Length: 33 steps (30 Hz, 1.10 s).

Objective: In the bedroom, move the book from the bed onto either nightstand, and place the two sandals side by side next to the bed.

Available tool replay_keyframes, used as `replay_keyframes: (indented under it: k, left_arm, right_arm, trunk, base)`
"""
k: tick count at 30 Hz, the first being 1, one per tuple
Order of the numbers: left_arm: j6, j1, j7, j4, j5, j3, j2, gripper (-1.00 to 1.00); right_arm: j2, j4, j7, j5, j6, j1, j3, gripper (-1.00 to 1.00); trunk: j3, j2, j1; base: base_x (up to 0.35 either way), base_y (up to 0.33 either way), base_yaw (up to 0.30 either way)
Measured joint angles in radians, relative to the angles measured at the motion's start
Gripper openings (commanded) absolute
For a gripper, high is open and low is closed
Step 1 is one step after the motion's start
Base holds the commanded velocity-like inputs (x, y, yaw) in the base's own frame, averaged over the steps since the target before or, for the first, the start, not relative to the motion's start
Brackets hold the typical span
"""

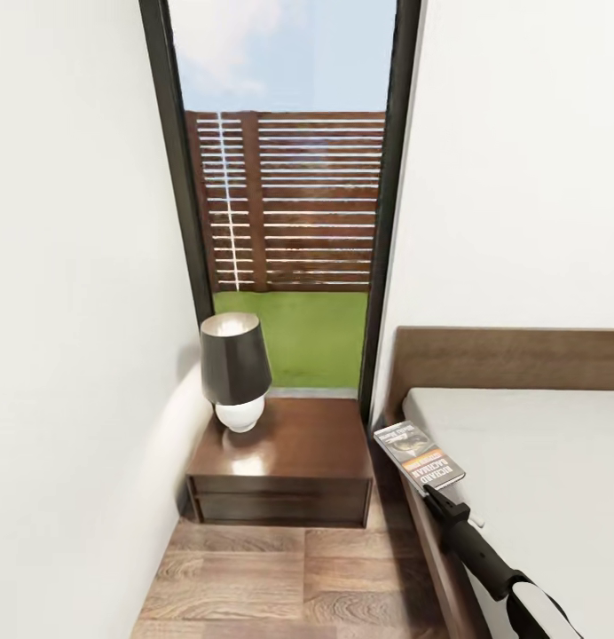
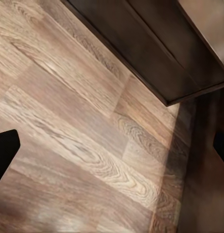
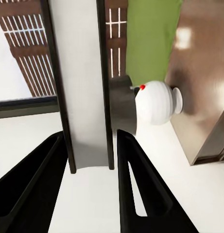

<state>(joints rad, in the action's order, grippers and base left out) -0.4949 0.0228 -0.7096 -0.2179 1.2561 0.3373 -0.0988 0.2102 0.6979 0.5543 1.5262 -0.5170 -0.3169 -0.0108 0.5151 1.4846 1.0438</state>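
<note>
The right gripper [image 1: 434,491] is clamping the book [image 1: 419,454] over the bed's [image 1: 520,461] far-left corner, needing a leftward carry onto the nightstand [image 1: 298,444].

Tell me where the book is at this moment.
In the head view the book is held in the right pincer, above the bed's left edge near the headboard, just right of the nightstand with the lamp.

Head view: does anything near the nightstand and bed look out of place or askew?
Only the book: it hangs tilted in mid-air over the bed's edge, clamped in the right claw, not yet on the nightstand. The lamp stands upright on the nightstand's far left corner, its shade slightly tilted. Nothing looks spilled or damaged.
</note>
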Motion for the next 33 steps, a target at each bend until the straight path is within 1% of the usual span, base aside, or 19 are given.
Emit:
replay_keyframes:
  k: [33]
  left_arm:
    - [0.0, 0.0, 0.0, 0.0, 0.0, -0.001, 0.0, 1.0]
  right_arm:
    - [0.0, 0.0, 0.0, 0.0, 0.0, 0.0, -0.001, -1.0]
  trunk:
    - [0.0, 0.0, 0.0]
  base:
    - [0.21, 0.0, 0.0]
